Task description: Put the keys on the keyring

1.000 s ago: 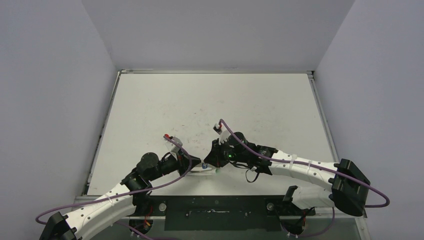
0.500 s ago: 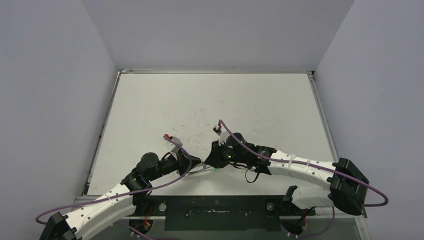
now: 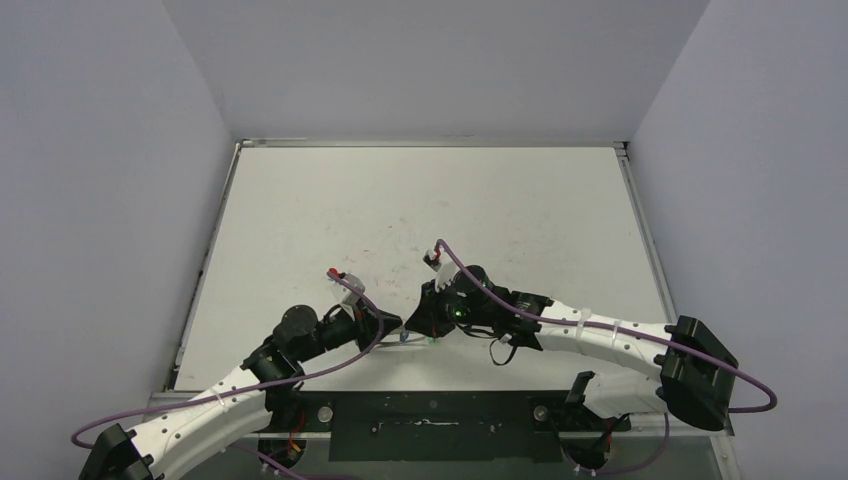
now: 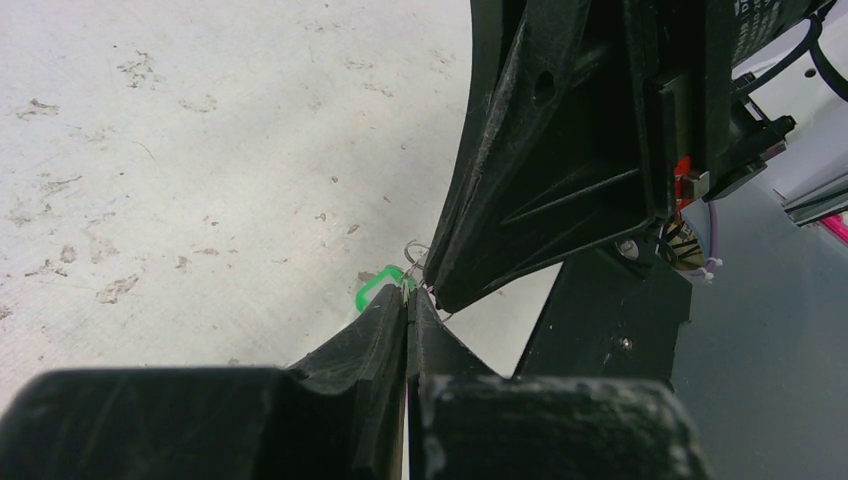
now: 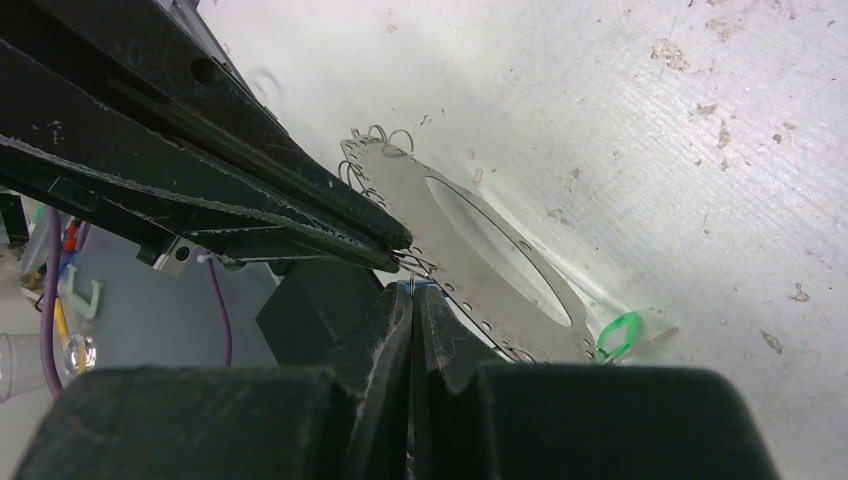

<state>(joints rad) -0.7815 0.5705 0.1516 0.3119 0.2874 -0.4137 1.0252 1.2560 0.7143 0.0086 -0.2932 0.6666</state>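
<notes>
The keyring (image 5: 400, 185) is a flat pale-grey metal ring with small holes and wire loops along its rim, held just above the table. My left gripper (image 4: 408, 292) is shut on its near edge. A green key (image 5: 617, 335) hangs at the ring's far end and shows beside the left fingertips (image 4: 372, 290). My right gripper (image 5: 412, 290) is shut on the blue key (image 5: 422, 286), only a sliver of which shows, pressed against the ring's rim right by the left fingers (image 5: 330, 215). From above, both grippers meet tip to tip (image 3: 408, 330) near the table's front edge.
The white table (image 3: 420, 210) is scuffed and bare behind the arms. Its front edge and a dark base plate (image 3: 430, 425) lie just below the grippers. Purple cables (image 3: 600, 325) loop over both arms.
The right gripper and the ring with the green key have edged slightly left, closer to the left gripper. Both grippers keep their hold.
</notes>
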